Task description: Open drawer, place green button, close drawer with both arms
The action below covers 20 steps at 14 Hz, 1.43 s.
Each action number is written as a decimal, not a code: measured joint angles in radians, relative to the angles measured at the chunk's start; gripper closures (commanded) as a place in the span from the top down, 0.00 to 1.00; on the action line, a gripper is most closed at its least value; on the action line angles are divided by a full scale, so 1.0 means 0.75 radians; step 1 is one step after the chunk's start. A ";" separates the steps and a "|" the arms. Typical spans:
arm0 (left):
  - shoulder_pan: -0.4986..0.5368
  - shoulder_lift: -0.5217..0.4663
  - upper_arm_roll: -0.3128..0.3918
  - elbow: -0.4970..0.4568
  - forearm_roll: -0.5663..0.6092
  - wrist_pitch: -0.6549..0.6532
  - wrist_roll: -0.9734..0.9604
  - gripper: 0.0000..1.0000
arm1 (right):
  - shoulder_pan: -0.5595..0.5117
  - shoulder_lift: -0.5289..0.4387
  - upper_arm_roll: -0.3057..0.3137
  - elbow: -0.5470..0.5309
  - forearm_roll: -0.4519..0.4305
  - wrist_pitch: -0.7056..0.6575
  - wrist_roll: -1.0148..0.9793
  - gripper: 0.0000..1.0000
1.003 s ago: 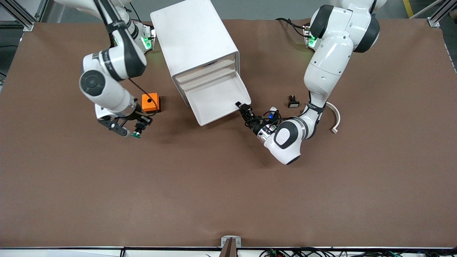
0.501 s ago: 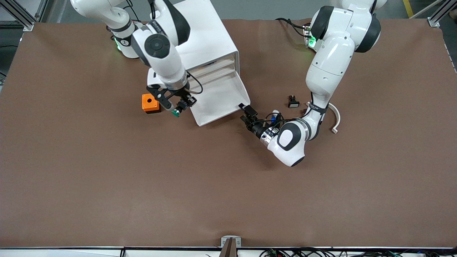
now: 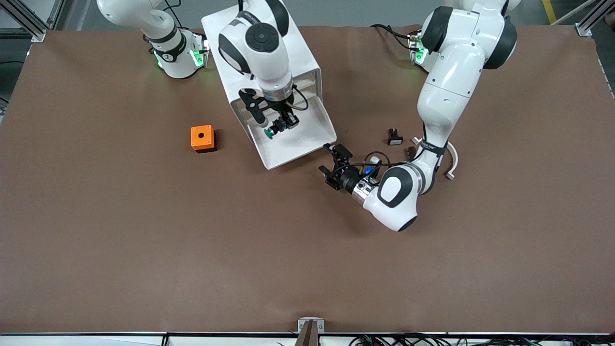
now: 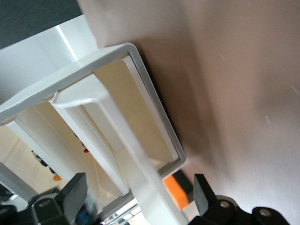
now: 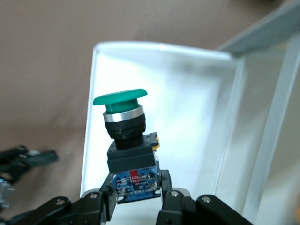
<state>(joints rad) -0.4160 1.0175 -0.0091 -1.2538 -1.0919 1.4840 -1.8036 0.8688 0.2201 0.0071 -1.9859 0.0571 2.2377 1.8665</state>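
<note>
The drawer [image 3: 310, 126], the lowest of the white cabinet [image 3: 262, 48], is pulled out toward the front camera. My right gripper [image 3: 280, 126] hangs over the drawer's white floor [image 5: 187, 93], shut on the button [image 5: 125, 133] by its blue-and-black body. The green cap [image 3: 268, 134] points away from the fingers. My left gripper [image 3: 332, 160] is open and holds nothing. It is low over the table just off the drawer's front corner, toward the left arm's end. The left wrist view has both its fingertips [image 4: 75, 194] apart, facing the cabinet [image 4: 154, 108].
An orange cube with a hole [image 3: 202, 138] sits on the table beside the drawer, toward the right arm's end. A small black part with a white face [image 3: 395, 138] and a white curved piece [image 3: 452, 161] lie toward the left arm's end, by the left arm.
My right arm has carried the button from the table near the orange cube to above the open drawer. My left gripper has opened and drawn back from the drawer's front corner.
</note>
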 measured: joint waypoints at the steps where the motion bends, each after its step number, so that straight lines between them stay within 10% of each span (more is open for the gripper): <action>1: 0.007 -0.002 0.003 0.020 0.000 0.000 0.076 1.00 | 0.021 0.037 0.000 0.020 0.000 -0.002 0.042 0.00; 8: -0.008 -0.047 0.061 0.064 0.123 0.070 0.596 1.00 | 0.041 0.163 -0.004 0.087 0.049 0.043 0.094 0.00; 20: -0.153 -0.168 0.069 0.071 0.776 0.635 0.966 1.00 | 0.041 0.261 -0.007 0.088 0.112 0.166 0.063 0.00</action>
<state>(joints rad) -0.5307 0.8913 0.0424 -1.2009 -0.5100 1.9601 -1.0794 0.8999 0.4162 0.0017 -1.9196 0.1411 2.3623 1.9136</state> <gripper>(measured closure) 0.000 0.599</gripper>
